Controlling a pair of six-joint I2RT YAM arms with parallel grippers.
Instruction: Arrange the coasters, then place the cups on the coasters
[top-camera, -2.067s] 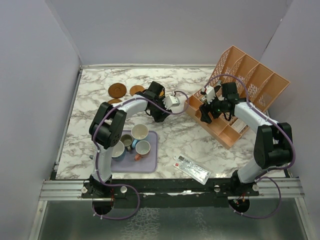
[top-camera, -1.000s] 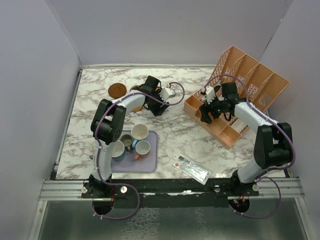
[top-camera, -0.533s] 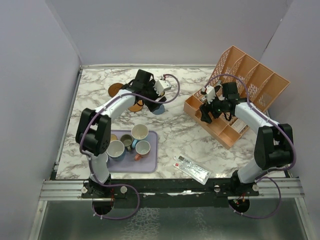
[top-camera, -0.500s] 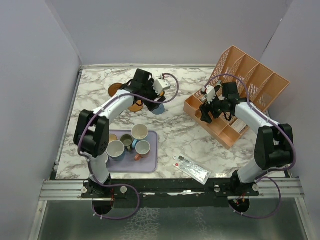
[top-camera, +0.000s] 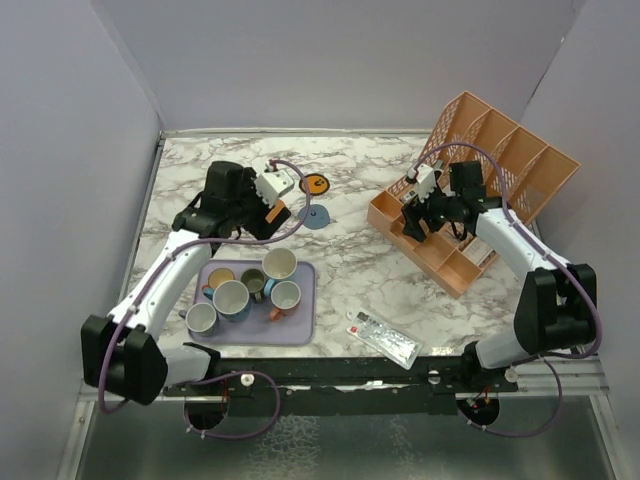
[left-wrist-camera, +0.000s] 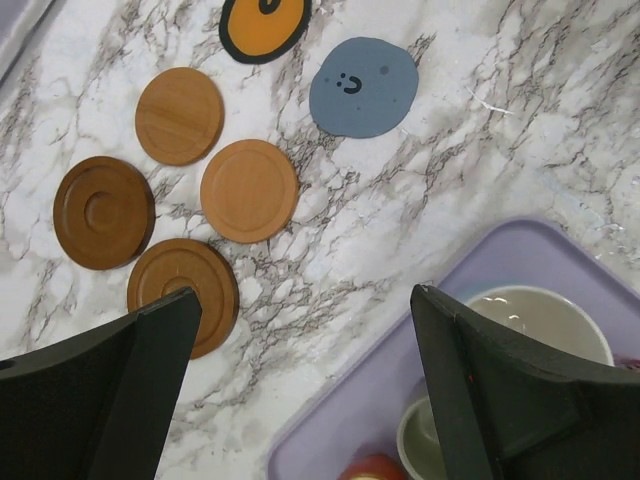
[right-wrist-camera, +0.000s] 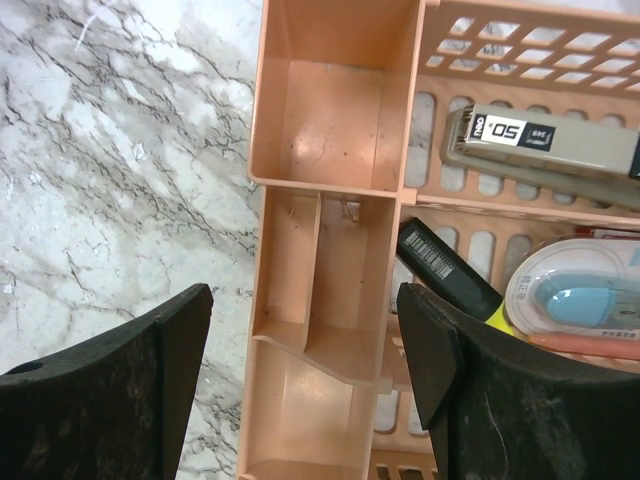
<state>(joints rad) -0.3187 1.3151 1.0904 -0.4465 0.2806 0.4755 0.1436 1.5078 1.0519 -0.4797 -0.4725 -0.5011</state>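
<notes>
Handled cups (top-camera: 230, 297), six small ones, are crowded on the rectangular lavender tray (top-camera: 303, 325); from the left wrist only three rims are seen, cut off by a finger and the frame. The orange coaster with a black rim (left-wrist-camera: 265, 25) is clipped at the top edge. The left tool (left-wrist-camera: 302, 300) is spread wide and nothing is held; it is poised over the marble table (left-wrist-camera: 480, 150) beside two dark brown wooden coasters (left-wrist-camera: 103, 212), two tan coasters (left-wrist-camera: 249, 190) and a grey-blue coaster (left-wrist-camera: 363, 87). The right tool (right-wrist-camera: 302, 292) is likewise parted and empty, above the orange slotted organiser (right-wrist-camera: 320, 130).
</notes>
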